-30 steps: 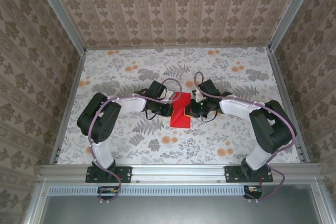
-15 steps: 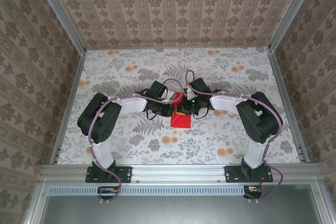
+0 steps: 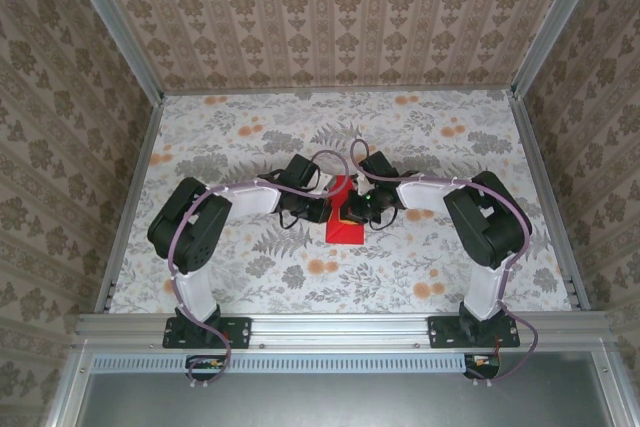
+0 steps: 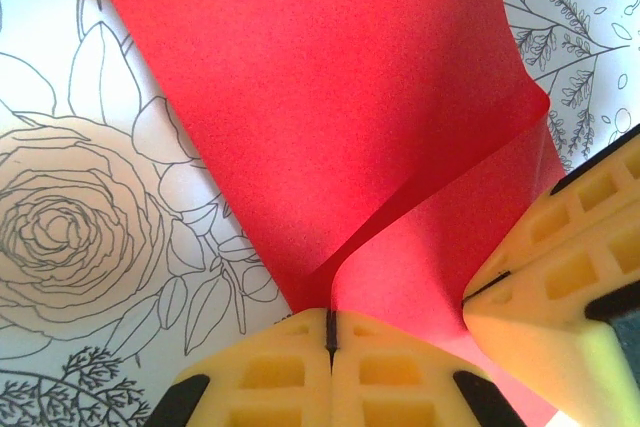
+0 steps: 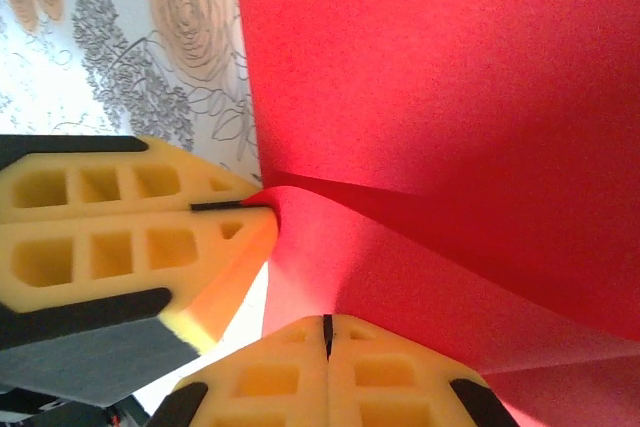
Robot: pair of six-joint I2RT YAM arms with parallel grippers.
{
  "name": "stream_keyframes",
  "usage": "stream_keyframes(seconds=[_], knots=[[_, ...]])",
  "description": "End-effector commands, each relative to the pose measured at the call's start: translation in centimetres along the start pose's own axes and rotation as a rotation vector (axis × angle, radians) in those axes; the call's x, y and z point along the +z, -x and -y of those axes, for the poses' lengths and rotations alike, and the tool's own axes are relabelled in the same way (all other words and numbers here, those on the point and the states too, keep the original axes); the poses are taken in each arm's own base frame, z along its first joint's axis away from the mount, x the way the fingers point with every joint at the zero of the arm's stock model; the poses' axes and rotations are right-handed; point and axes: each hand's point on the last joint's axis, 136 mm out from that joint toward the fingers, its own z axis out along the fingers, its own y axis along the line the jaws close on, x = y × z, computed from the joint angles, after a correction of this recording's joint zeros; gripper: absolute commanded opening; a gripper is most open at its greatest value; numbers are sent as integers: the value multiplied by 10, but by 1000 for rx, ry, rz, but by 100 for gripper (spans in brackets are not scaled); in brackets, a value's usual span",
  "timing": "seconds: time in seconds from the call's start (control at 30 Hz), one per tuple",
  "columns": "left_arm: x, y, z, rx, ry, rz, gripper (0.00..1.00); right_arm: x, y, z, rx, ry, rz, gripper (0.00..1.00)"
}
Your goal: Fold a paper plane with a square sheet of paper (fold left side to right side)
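Note:
The square sheet of paper (image 3: 343, 230) is bright red and lies mid-table, buckled upward between the two grippers. My left gripper (image 3: 328, 209) is shut on one edge of it; in the left wrist view its yellow fingertips (image 4: 330, 332) pinch a raised fold of the sheet (image 4: 330, 107). My right gripper (image 3: 360, 209) is shut on the sheet too, its tips (image 5: 327, 332) meeting on the red paper (image 5: 440, 97). The two grippers stand almost touching: the right one's fingers (image 4: 560, 277) show in the left wrist view, the left one's fingers (image 5: 130, 217) in the right wrist view.
The table (image 3: 250, 137) is covered with a floral print of grey leaves and orange flowers. Patterned walls enclose it at the back and both sides. A metal rail (image 3: 340, 327) with both arm bases runs along the near edge.
The right arm has swung left until its gripper is close beside the left gripper, bringing its side of the red sheet along. The sheet looks narrower and more bunched. The left arm barely moved.

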Motion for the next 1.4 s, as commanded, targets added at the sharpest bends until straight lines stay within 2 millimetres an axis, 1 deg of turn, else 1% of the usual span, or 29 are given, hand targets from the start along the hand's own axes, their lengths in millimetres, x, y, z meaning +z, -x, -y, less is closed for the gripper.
stream_keyframes(seconds=[0.0,0.23,0.37,0.47,0.5,0.6,0.63,0.7,0.8,0.93,1.03,1.13,1.23,1.37], knots=[[7,-20,-7,8,36,-80,0,2,-2,9,-10,-57,-16,2],[6,-17,-5,13,34,-74,0,5,-8,20,-2,-98,-41,2],[-2,-7,2,17,17,-44,0,5,-13,27,5,-125,-55,2],[-16,7,11,26,4,-8,0,6,-16,33,13,-141,-66,2],[-24,13,14,32,2,11,2,7,-17,33,16,-143,-67,2],[-44,25,22,33,-9,52,16,8,-18,35,21,-148,-73,2],[-49,25,23,28,-15,59,18,8,-18,35,20,-146,-73,2],[-58,24,30,24,-41,71,18,8,-18,35,23,-147,-74,2],[-62,14,47,5,-149,55,14,8,-17,34,21,-144,-72,2],[-56,-7,70,-50,-317,3,11,8,-17,34,20,-146,-75,2],[-49,-16,79,-78,-395,-20,11,8,-18,34,21,-146,-77,2],[-39,-22,86,-76,-418,-59,11,8,-17,34,22,-148,-78,2],[-27,-27,82,-77,-389,-88,11,8,-19,35,25,-151,-86,2],[-14,-35,68,-100,-319,-116,11,8,-19,35,23,-153,-86,2]])
